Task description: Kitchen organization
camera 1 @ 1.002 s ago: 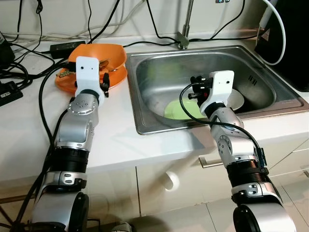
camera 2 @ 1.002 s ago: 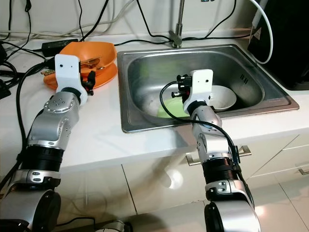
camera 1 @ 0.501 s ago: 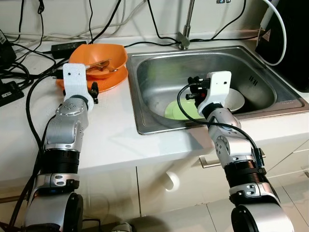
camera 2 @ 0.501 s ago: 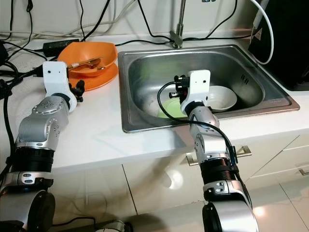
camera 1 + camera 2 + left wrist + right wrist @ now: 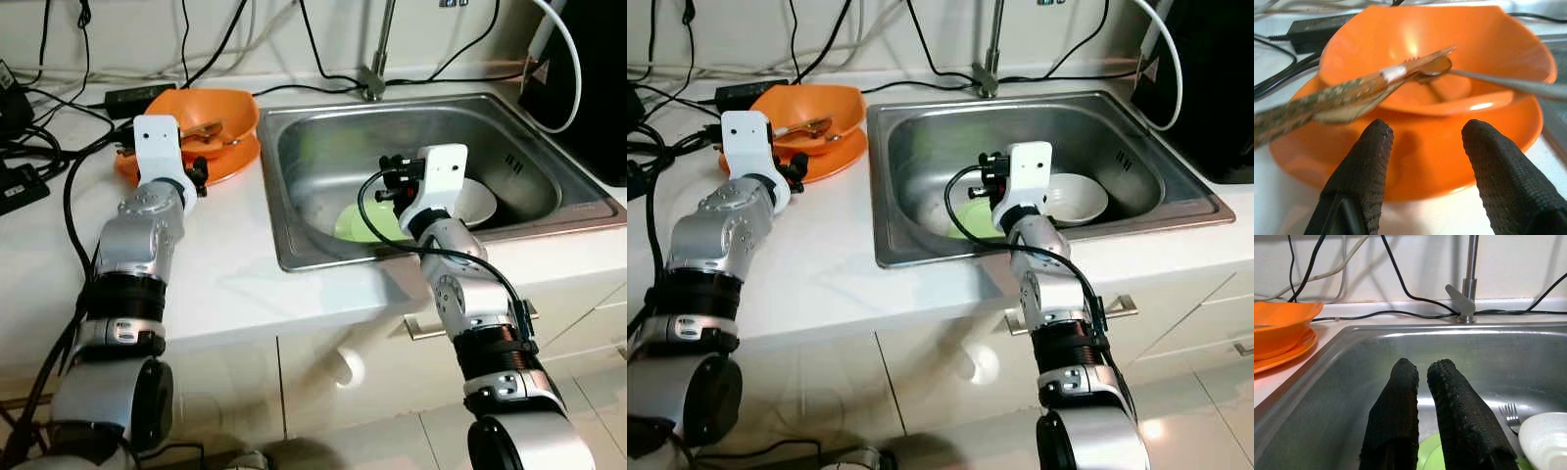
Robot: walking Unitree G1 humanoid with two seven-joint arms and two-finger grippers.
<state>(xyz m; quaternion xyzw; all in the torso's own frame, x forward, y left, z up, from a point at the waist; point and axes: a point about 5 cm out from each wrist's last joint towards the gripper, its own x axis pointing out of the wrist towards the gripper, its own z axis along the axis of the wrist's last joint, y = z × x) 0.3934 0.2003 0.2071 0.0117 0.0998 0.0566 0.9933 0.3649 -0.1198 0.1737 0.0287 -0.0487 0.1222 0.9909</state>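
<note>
- Left wrist view: left gripper hovering just before the orange bowl, fingers spread wide with nothing between them.
- Sitting on an orange plate on the white counter, left of the sink: that same bowl, holding cutlery.
- Lying across the bowl's rim: a spoon and a patterned-handled utensil, crossing near the middle.
- Hanging above the sink basin: right gripper, fingers pressed nearly together, pinching nothing.
- Waiting on the sink floor: a green plate, a white bowl beside it, and a fork lying close against the white bowl.
- Judging progress as early to middling: some dishes gathering in the orange stack on the counter, while three items are still sitting in the sink.
- Remaining, by the look of it: lifting the green plate, white bowl and fork out, and deciding where the orange stack belongs.
- Cluttering the counter's far left: black cables and a power adapter, near the orange stack and possibly crowding any move there.
- Reading labels: no brand or writing legible anywhere.
</note>
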